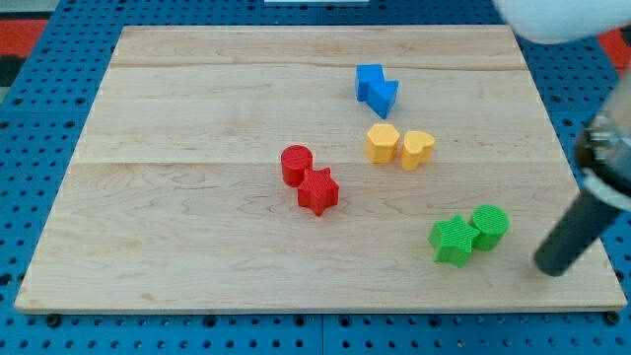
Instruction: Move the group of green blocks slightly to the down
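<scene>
Two green blocks sit together at the view's lower right of the wooden board (197,247): a green star (454,241) and a green cylinder (489,226) touching its right side. My dark rod comes down from the view's right edge, and my tip (549,266) rests on the board to the right of the green cylinder and a little lower than it. There is a gap between the tip and the green blocks.
A red cylinder (296,165) and a red star (317,191) touch near the board's middle. A yellow hexagon (383,143) and a yellow heart (417,149) lie right of centre. Two blue blocks (376,89) sit above them. The board's right edge is close to my tip.
</scene>
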`<state>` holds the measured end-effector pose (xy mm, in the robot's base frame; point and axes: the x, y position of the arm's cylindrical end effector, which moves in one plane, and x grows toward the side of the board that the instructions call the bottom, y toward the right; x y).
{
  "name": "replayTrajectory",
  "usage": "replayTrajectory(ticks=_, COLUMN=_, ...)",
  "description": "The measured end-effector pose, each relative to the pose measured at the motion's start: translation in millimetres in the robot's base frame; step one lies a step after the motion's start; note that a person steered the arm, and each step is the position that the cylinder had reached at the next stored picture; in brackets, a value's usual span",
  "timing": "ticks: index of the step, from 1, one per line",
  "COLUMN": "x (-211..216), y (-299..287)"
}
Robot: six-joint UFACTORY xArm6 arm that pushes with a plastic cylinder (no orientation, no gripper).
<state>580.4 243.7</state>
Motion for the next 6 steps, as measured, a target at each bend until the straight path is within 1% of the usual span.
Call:
replayTrajectory(ticks=1, x=0, y=12)
replayTrajectory(ticks=2, x=-16, y=15)
replayTrajectory(ticks=3, x=-36, y=7)
replayTrajectory(ticks=4, x=-42, y=1)
replayTrajectory(ticks=6, x=-42, y=-32)
